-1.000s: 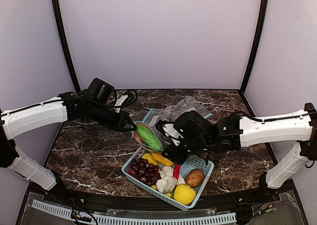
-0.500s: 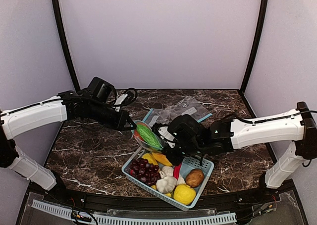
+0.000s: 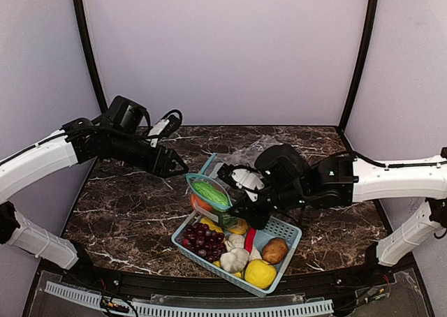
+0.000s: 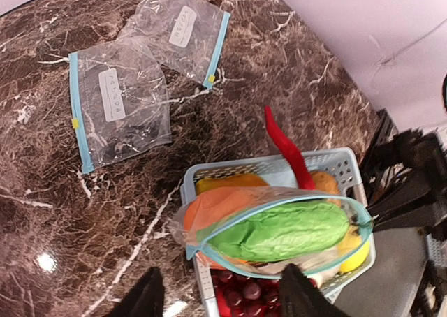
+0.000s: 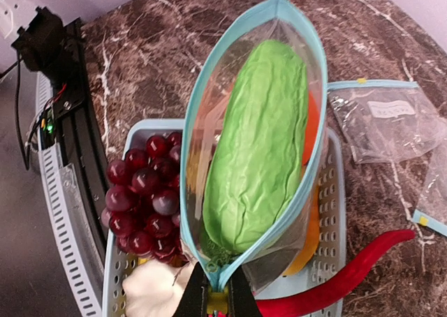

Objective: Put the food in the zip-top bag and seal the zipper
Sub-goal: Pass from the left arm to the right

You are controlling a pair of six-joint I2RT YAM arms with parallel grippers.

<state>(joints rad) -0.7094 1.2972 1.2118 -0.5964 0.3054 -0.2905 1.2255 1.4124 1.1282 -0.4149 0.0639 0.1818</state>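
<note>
The zip-top bag hangs over the basket with its mouth gaping. Its light blue zipper is parted along the whole length. Inside lie the light green bumpy gourd and, beneath it, the orange. My right gripper is shut on one end of the zipper strip. My left gripper stands open just short of the bag's other end, touching nothing. From above, the bag hangs between the left gripper and the right gripper.
A pale blue basket under the bag holds purple grapes, garlic, a long red chili, a potato and a lemon. Two spare clear bags lie flat on the marble behind.
My left gripper let go of the bag's end, opened and drew back up-left. My right gripper closed on the other end of the zipper and now carries the bag alone.
</note>
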